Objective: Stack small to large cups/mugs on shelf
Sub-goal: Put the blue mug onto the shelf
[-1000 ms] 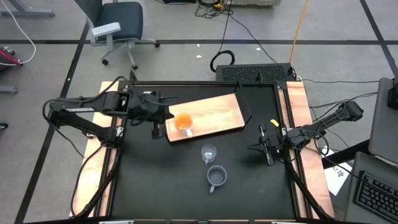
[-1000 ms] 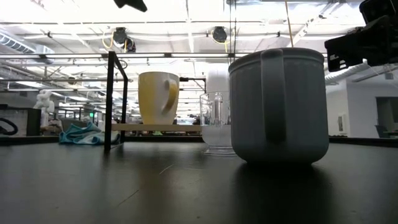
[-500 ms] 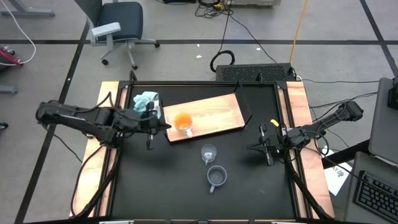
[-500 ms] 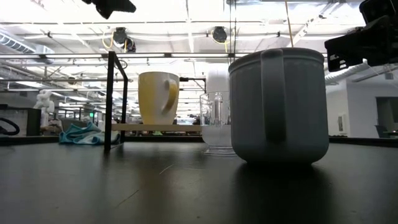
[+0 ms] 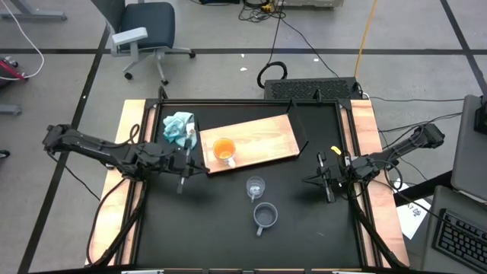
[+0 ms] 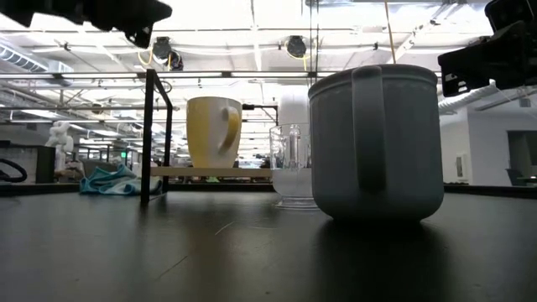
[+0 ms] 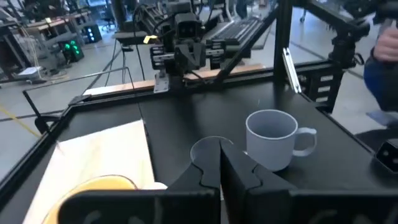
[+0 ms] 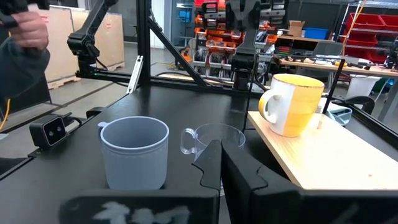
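Note:
The orange mug (image 5: 223, 149) with a pale handle stands upright on the left part of the light-wood shelf board (image 5: 262, 137); it also shows in the right wrist view (image 8: 292, 104). The clear glass cup (image 5: 255, 186) and the grey-blue mug (image 5: 265, 217) stand upright on the black tabletop, nearer than the board. My left gripper (image 5: 183, 176) is shut and empty, above the table just left of the board's near left corner. My right gripper (image 5: 323, 183) is shut and empty near the table's right edge.
A light-blue cloth (image 5: 179, 128) lies at the board's far left end. A black upright post (image 6: 151, 134) stands at the shelf's left end. Pale wooden rails (image 5: 114, 190) run along both table sides. A person's sleeve (image 8: 22, 56) shows beyond the table.
My left gripper has drawn back from the orange mug, going toward the table's near left and off the board's left end, uncovering the cloth. The mug stays upright on the board. The right arm has kept still.

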{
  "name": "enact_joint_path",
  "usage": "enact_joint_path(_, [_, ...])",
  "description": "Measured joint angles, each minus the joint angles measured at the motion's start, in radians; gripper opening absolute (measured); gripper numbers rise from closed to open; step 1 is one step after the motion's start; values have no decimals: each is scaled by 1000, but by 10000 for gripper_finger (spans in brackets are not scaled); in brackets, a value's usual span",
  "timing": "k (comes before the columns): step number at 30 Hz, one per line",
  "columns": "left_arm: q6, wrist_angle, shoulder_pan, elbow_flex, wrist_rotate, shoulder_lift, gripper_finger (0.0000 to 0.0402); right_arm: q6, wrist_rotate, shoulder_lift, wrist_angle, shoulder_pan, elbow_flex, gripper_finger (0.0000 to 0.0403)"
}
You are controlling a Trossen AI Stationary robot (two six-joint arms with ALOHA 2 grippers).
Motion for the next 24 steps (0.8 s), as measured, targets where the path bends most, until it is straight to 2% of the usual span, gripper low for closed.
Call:
enact_joint_path(16, [-22, 460, -61, -341, -104, 1, 0, -1, 0, 0, 0, 0, 0, 0])
enact_joint_path(24, [-17, 496, -63, -400, -121, 1, 0, -2, 0, 0, 3, 0, 0, 0])
